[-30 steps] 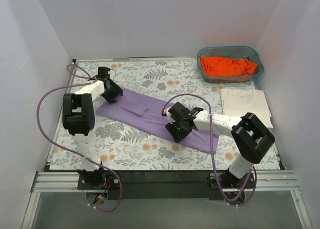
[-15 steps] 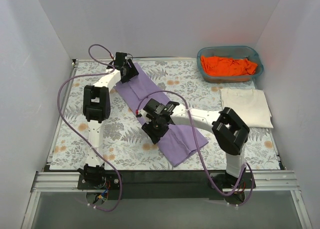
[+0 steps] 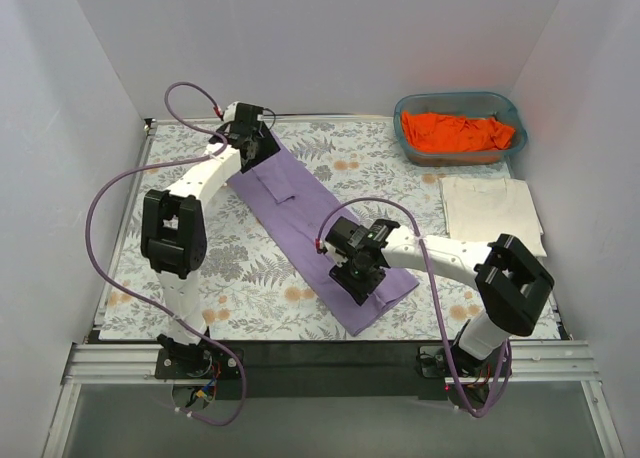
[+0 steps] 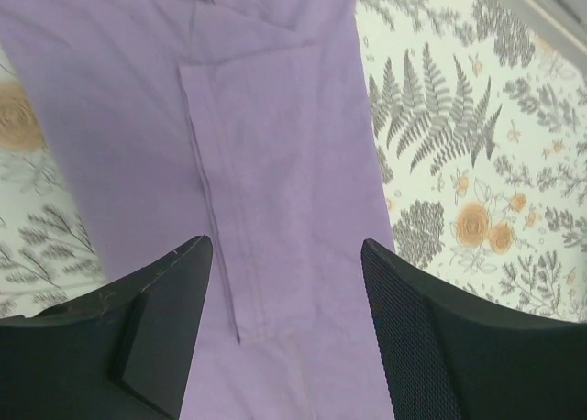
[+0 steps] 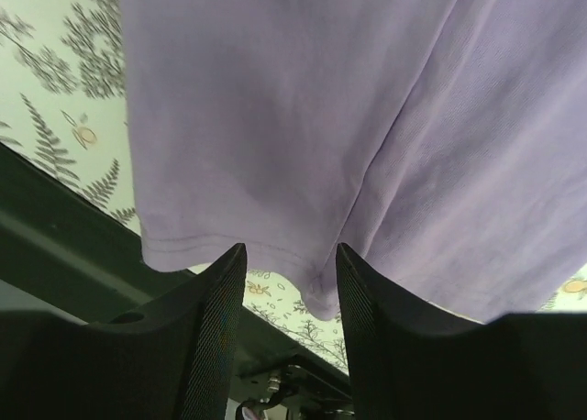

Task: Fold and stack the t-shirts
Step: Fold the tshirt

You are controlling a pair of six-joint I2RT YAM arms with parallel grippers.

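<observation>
The lavender t-shirt lies flat as a long folded strip, running diagonally from the back left to the front centre. My left gripper hovers over its far end. In the left wrist view that gripper is open, with the cloth and a sleeve seam below. My right gripper is over the shirt's near end. In the right wrist view it is open, with the hem between the fingers. The orange t-shirt lies in the basket. The cream folded t-shirt lies at the right.
The teal basket stands at the back right corner. The floral tablecloth covers the table. The black front rail lies just past the shirt's near end and also shows in the right wrist view. White walls enclose three sides.
The lavender shirt has swung from lying crosswise to a steep diagonal. My left gripper moved to the back of the table. My right gripper moved back right and nearer the front.
</observation>
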